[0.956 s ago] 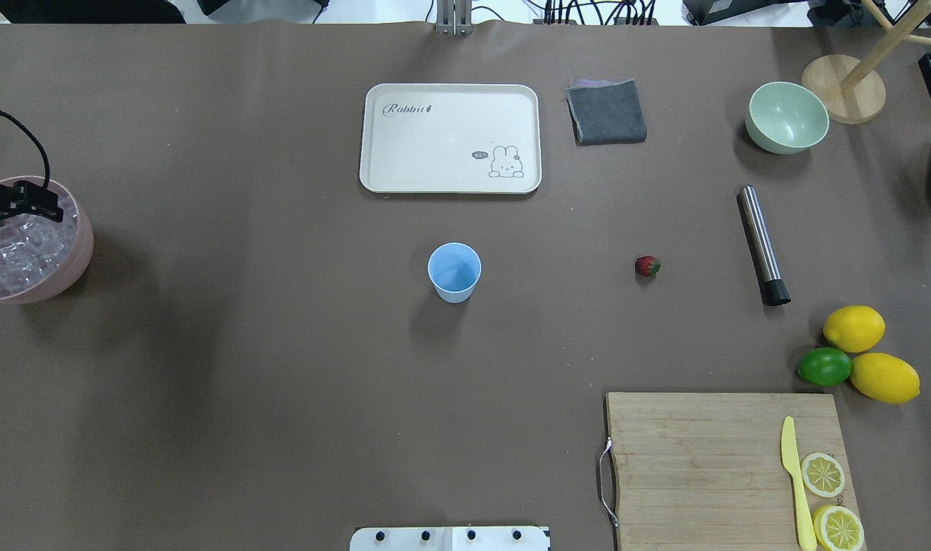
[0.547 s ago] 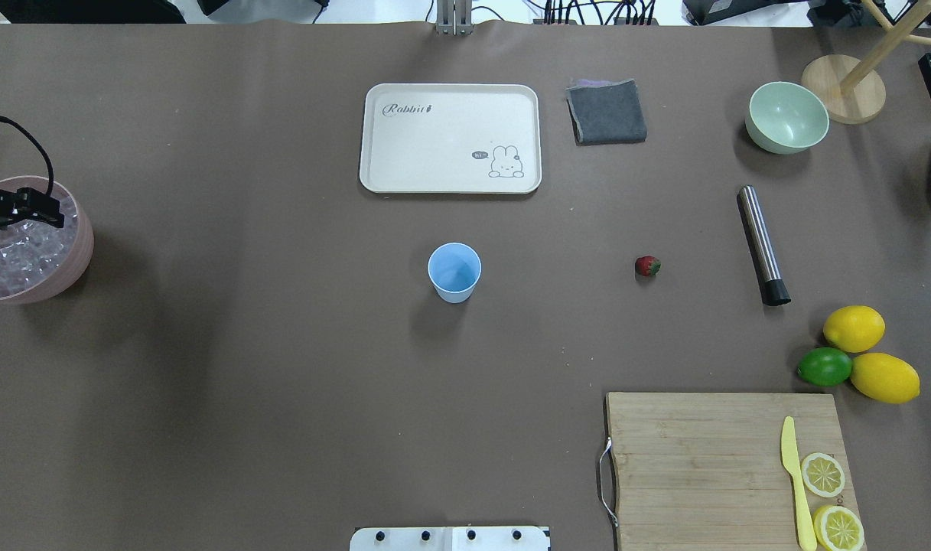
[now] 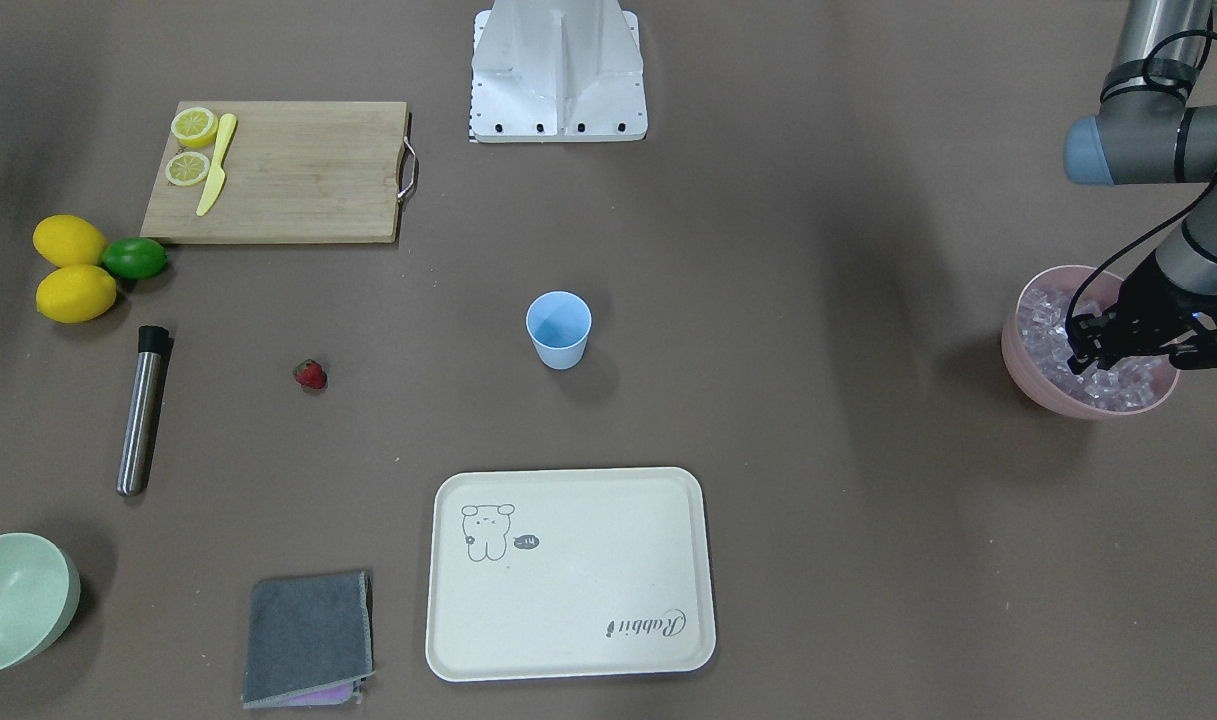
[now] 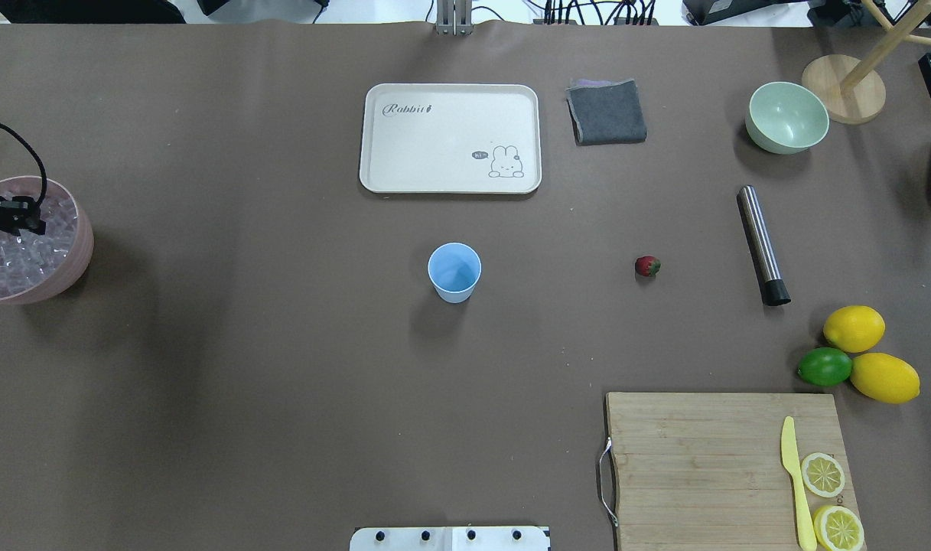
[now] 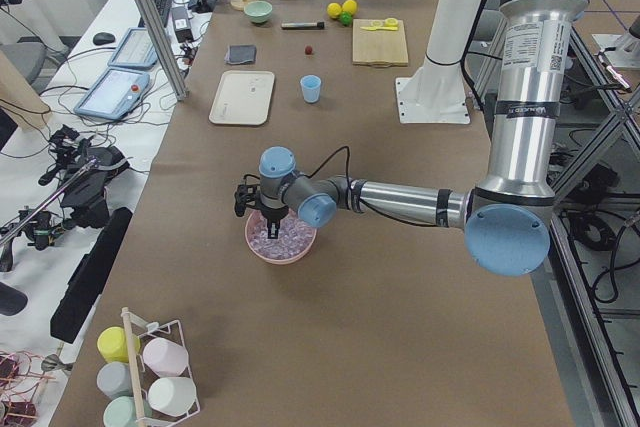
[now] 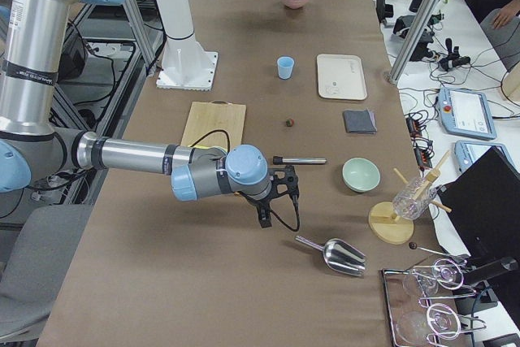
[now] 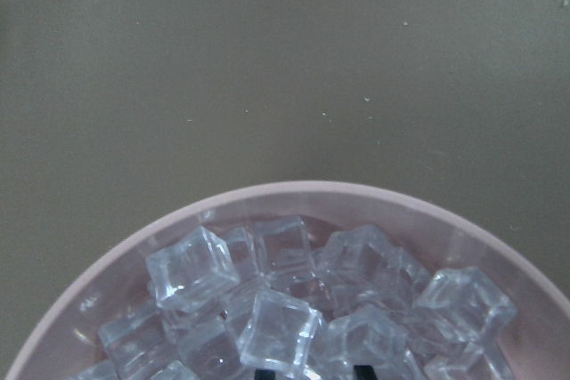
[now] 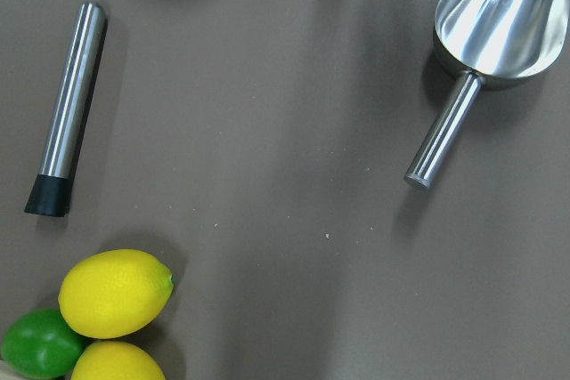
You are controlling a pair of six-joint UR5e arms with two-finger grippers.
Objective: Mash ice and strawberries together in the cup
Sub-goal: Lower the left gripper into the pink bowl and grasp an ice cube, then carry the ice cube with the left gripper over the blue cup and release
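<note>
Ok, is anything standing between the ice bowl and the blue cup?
Nothing visible. Bare table runs from the pink bowl, where the left hand is at the ice, to the cup; the tray sits off that line.

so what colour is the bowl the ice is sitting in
Pink. The bowl shows best in the exterior front-facing view.

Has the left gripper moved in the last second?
Yes. Overhead, the left gripper has partly closed over the ice in the pink bowl.
</note>
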